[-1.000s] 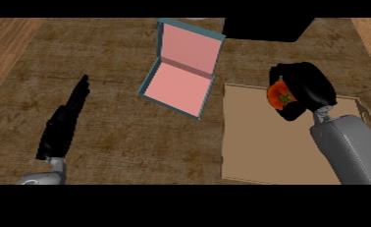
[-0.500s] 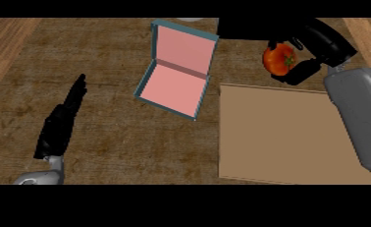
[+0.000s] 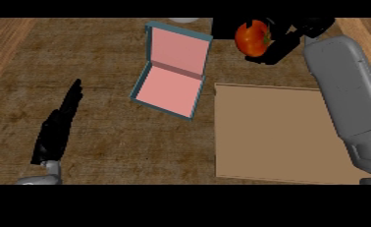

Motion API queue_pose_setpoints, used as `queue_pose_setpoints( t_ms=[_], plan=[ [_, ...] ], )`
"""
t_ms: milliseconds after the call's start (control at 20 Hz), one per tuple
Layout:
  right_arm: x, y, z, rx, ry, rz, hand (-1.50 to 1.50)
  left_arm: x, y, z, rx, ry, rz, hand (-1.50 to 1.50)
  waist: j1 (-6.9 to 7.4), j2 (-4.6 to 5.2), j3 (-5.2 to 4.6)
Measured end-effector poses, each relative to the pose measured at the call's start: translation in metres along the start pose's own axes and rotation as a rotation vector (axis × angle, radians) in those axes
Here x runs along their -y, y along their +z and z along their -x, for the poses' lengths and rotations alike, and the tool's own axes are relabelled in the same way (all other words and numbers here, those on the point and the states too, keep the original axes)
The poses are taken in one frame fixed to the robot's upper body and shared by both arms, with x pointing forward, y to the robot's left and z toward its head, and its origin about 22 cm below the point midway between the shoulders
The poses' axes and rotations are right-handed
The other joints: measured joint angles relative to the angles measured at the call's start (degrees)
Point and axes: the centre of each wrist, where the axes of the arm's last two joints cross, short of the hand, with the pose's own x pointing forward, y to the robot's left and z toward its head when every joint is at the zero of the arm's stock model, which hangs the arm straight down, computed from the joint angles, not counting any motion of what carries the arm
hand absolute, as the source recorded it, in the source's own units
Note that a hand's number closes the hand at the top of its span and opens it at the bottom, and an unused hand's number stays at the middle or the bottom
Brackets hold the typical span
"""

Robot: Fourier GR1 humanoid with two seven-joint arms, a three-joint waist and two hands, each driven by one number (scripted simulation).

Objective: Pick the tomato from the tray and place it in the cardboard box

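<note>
**Red tomato held above the bench's far edge**

Red and round, the tomato (image 3: 251, 38) sits in the right hand (image 3: 284, 39), whose black fingers curl round its right side and underneath it. The hand shows near the top of the view, to the right of centre, with the grey right forearm (image 3: 342, 93) running down from it along the right edge. The tomato is off the tray (image 3: 279, 132), the flat tan sheet lying on the bench (image 3: 109, 73) at lower right; the tray's top edge lies below the hand.

To the left of the tomato lies the cardboard box (image 3: 174, 73), teal on the outside and pink within. It is open, its lid tilted up at the far end and its shallow base nearer to me. The tomato is beside the lid's upper right corner and apart from it, not in the box.

Over at the lower left the left hand (image 3: 59, 123) rests on the brown, wood-grained bench, its fingers straight and pointing away, grasping nothing. It lies well apart from the box.
</note>
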Motion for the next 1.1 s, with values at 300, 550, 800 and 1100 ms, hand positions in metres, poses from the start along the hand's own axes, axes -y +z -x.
queue_pose_setpoints(
  t_ms=[300,550,800,1100],
  plan=[
    [-0.016,-0.054,-0.035,-0.004,-0.011,-0.036,1.50,0.005,0.002,-0.004,0.004,-0.002,0.001,0.00,-0.22,-0.10,-0.01],
    [-0.046,-0.091,-0.057,-0.027,-0.001,-0.076,1.50,0.000,0.000,-0.008,0.009,0.000,0.003,0.00,-0.07,-0.05,-0.02],
    [-0.085,-0.113,-0.062,-0.067,0.012,-0.143,1.50,0.001,-0.003,-0.006,0.010,0.005,0.010,0.00,0.50,0.17,-0.03],
    [-0.117,-0.125,-0.057,-0.141,0.050,-0.200,1.50,0.008,-0.005,-0.013,0.024,-0.002,0.018,0.00,1.35,0.39,-0.04]
  ],
)
